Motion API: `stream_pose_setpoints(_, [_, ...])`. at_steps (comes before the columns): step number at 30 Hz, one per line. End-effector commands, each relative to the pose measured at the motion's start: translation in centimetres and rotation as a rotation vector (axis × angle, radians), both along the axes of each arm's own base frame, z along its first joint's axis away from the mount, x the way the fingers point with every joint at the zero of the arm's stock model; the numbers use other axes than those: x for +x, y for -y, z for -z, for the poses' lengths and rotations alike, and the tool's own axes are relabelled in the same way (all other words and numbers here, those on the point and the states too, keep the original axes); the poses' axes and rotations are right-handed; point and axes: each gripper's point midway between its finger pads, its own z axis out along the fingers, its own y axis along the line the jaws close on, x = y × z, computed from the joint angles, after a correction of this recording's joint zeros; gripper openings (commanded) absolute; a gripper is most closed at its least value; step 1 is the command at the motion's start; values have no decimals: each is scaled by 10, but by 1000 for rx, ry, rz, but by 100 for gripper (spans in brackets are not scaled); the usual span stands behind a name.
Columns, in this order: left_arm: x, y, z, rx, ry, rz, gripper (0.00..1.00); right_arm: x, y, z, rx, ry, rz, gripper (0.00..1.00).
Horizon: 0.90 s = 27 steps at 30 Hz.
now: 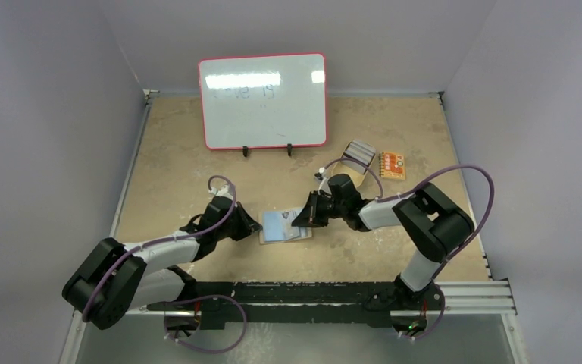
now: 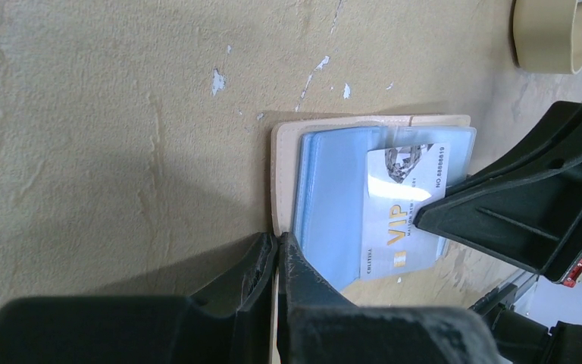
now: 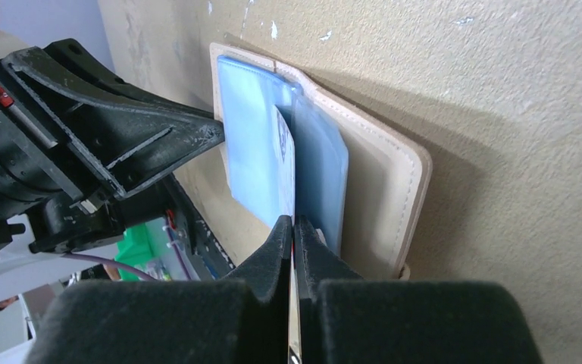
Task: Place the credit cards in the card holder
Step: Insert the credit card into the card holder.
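Note:
The card holder (image 1: 284,227) lies open on the table, tan with light blue clear sleeves. My left gripper (image 1: 255,226) is shut on the tan edge of the card holder (image 2: 282,174), its tips at the middle of the cover's left edge. My right gripper (image 1: 303,217) is shut on a white credit card (image 2: 405,212) marked VIP, which lies partly over the sleeves. In the right wrist view the card (image 3: 286,163) stands edge-on between the fingers (image 3: 293,226), among the sleeves of the holder (image 3: 383,174). Several more cards (image 1: 360,152) sit in the dish.
A tan oval dish (image 1: 355,168) stands at the back right, also in the left wrist view (image 2: 549,38). An orange notebook (image 1: 392,165) lies beside it. A red-framed whiteboard (image 1: 263,100) stands at the back. The two grippers face each other closely across the holder.

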Motion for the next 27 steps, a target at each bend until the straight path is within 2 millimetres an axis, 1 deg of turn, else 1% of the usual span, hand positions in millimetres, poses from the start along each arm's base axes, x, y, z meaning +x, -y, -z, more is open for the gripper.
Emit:
stream_pose_setpoints(1, [-1,-1,-1,-8,13,-5,0,0,9,-3,-39,19,40,0])
stream_pose_setpoints(4, [-2,-2,0,-7,12,-9,0,0,12,-7,-42,36,53,0])
stream_pose_setpoints(7, [-2,-1,0,-14,12,-10,0,7,10,-5,-44,51,65,0])
stream_pose_setpoints(10, [-2,0,-1,-23,13,-9,0,4,7,1,-23,33,60,0])
stream_pose_setpoints(13, [-2,1,-1,-27,12,-9,0,5,6,6,-24,29,62,0])
stream_pose_setpoints(21, [-2,2,-1,-38,8,-8,0,14,0,0,4,51,81,0])
stream_pose_setpoints(27, [-2,6,0,-63,1,-6,0,15,-6,1,5,43,72,0])
